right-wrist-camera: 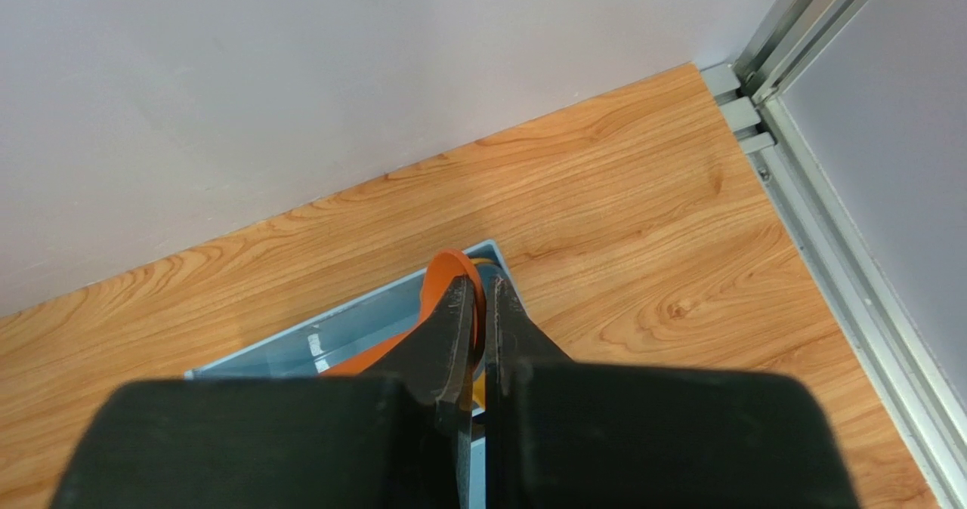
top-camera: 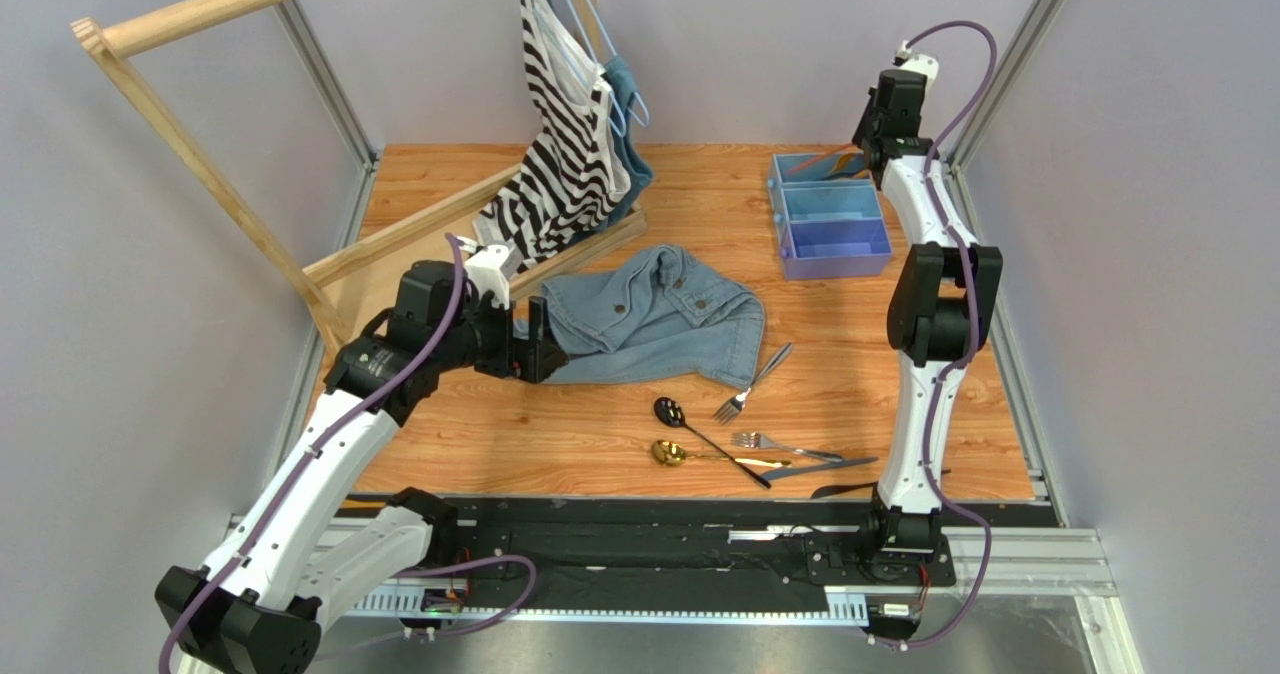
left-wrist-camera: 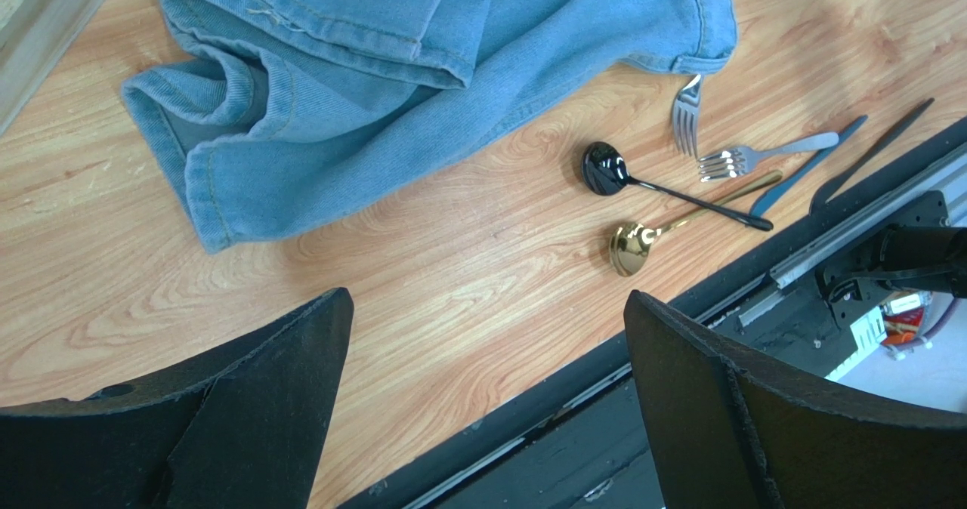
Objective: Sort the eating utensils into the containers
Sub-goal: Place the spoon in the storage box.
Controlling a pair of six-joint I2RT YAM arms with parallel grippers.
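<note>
A: L hand [left-wrist-camera: 486, 296], state?

B: Fingers were seen spread wide, w/ nothing btwn them. It was held above the table [left-wrist-camera: 477, 249], just beside the left edge of the denim garment [left-wrist-camera: 431, 56].

A: And the R hand?

B: R hand [right-wrist-camera: 479, 294] was found pressed together and pointed down at the far end of the light blue tray [top-camera: 836, 268]. An orange spoon [right-wrist-camera: 446, 273] was seen right at its tips. Whether it was pinched couldn't be told.

A: Tray location?

B: It was set at the far right of the table, well apart from the L hand.

A: Utensils outside the tray?

B: A cluster was seen near the table's front edge, on the R arm's side.
- A black spoon [left-wrist-camera: 607, 169] and a gold spoon [left-wrist-camera: 630, 249] were laid just beside each other, handles crossed.
- One silver fork [left-wrist-camera: 687, 124] was found at the denim's hem.
- A second silver fork [left-wrist-camera: 761, 153] was laid near the spoon handles.
- Two dark knives [left-wrist-camera: 874, 149] were placed nearest the edge.

A: Anything further out?

B: A zebra-striped top [top-camera: 564, 149] was seen hung on a wooden rack [top-camera: 196, 164] at the far left.
</note>
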